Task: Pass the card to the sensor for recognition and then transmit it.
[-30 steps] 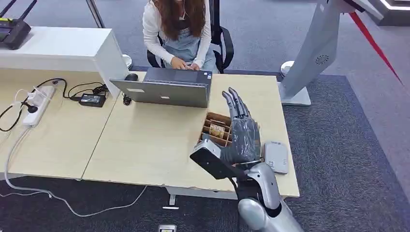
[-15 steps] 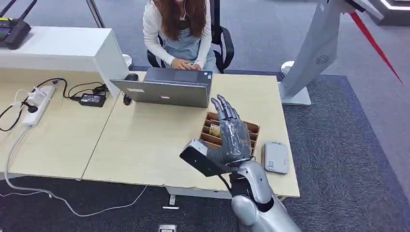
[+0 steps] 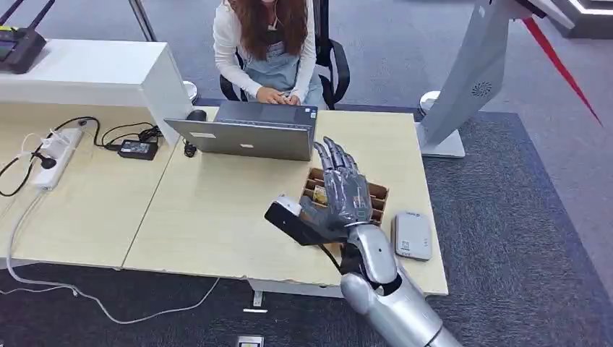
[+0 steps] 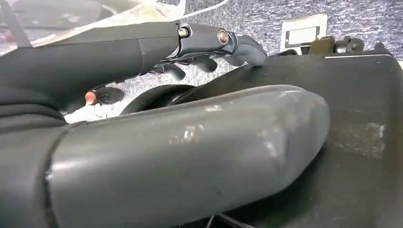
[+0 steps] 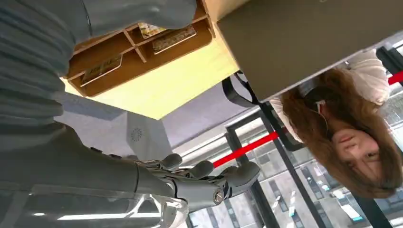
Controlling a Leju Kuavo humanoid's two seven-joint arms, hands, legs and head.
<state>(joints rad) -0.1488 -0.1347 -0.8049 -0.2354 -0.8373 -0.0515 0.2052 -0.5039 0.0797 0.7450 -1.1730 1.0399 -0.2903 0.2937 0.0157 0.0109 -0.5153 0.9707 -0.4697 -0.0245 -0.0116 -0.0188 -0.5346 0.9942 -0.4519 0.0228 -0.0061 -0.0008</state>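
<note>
While the cards [image 3: 324,195] are sitting upright in the slots of the brown divided box [image 3: 377,194] near the table's [image 3: 217,210] right front corner, the right hand [image 3: 341,194] is hovering directly above that box with its fingers [image 3: 334,155] spread and nothing in them. The cards are showing as small yellowish rectangles with print too small to read; the right wrist view is showing three of them [image 5: 173,38] lying in separate compartments, with other compartments bare.

The step in hand, as I judge it, is picking one card out. To do it well, the hand should be coming down over a single compartment, thumb on one face and a finger on the other, pinching the exposed top edge only, so that the wooden dividers are not being struck and a neighbouring card is not being dragged along. Lifting straight up before swinging sideways would be keeping the card from catching on the slot wall.

The sensor [image 3: 411,235], a flat grey reader, is lying just beside the box on its right, so the carry is looking short.

The left hand [image 4: 166,156] is hanging low in its wrist view; whether its fingers are spread or curled I cannot tell. Across the table a person [image 3: 269,43] is sitting at a laptop [image 3: 246,137].
</note>
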